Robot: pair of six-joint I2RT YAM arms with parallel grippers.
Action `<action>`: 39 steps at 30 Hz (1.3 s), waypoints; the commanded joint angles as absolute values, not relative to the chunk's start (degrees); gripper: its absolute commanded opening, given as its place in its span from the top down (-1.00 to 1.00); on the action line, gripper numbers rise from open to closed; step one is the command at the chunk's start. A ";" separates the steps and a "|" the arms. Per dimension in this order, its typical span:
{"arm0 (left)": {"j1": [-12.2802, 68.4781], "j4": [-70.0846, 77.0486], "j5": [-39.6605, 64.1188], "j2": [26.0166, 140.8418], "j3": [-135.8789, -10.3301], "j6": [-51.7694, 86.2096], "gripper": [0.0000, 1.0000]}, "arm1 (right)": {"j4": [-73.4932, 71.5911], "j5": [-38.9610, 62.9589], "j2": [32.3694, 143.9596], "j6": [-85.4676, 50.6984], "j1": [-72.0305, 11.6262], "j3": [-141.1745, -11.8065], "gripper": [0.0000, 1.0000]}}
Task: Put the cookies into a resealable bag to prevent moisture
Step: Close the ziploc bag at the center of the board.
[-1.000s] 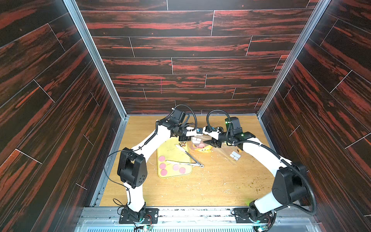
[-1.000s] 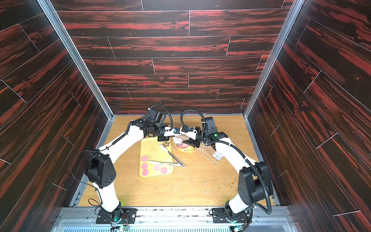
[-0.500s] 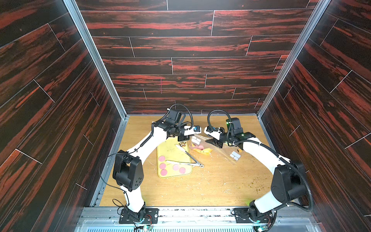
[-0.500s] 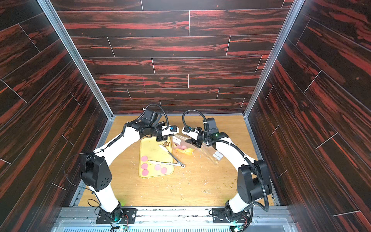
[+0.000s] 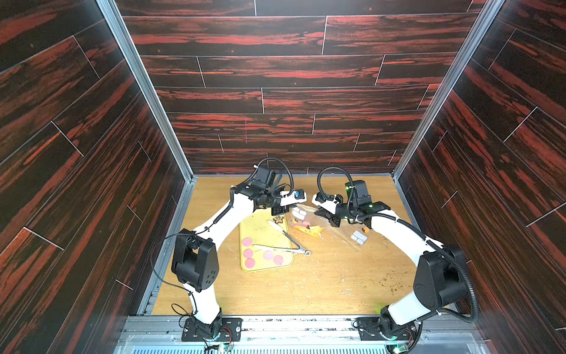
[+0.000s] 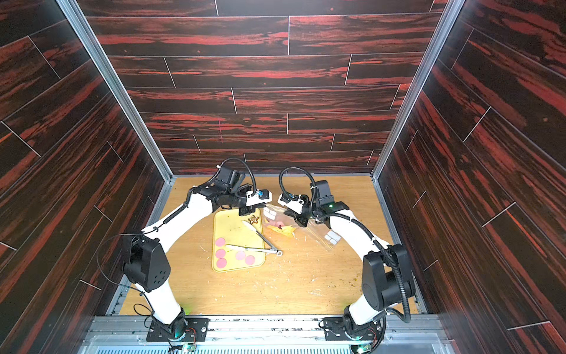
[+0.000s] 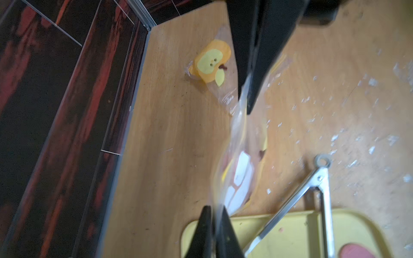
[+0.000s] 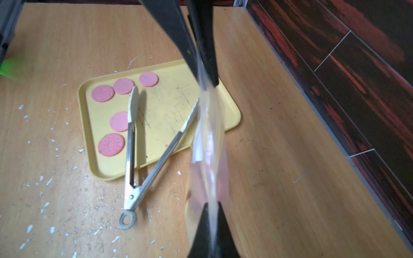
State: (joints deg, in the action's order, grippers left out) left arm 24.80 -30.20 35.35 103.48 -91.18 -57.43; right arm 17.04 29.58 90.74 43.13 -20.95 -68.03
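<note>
Arms (image 5: pixel 239 205) arch inward, left tool (image 7: pixel 215 208) and right tool (image 8: pixel 212 204) each pinching the bag (image 8: pixel 210 143).

bright even daylight, soft blurry wrist views

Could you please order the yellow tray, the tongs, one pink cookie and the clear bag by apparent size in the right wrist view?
1. yellow tray
2. tongs
3. pink cookie
The clear bag is held close to the camera, so its large look is unreliable; I leave it unranked.
</note>
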 commanded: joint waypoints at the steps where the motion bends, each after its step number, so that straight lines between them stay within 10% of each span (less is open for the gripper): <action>1: 24.16 -31.37 42.34 104.40 -92.37 -53.13 0.50 | 17.93 32.94 87.90 42.51 -20.22 -66.98 1.00; 24: 20.56 11.22 63.11 109.80 -81.52 -16.36 0.44 | 17.23 36.36 86.46 40.28 -17.85 -65.12 1.00; 34: 20.57 9.14 65.17 110.58 -81.89 -16.46 1.00 | 16.79 36.23 86.24 39.94 -17.16 -65.28 0.97; 37: 20.57 0.25 65.38 110.50 -84.16 -22.05 1.00 | 16.39 34.83 85.86 39.56 -16.97 -65.08 0.82; 39: 20.56 -7.75 65.48 110.57 -86.56 -27.44 1.00 | 15.66 33.19 85.48 38.97 -17.01 -65.37 0.31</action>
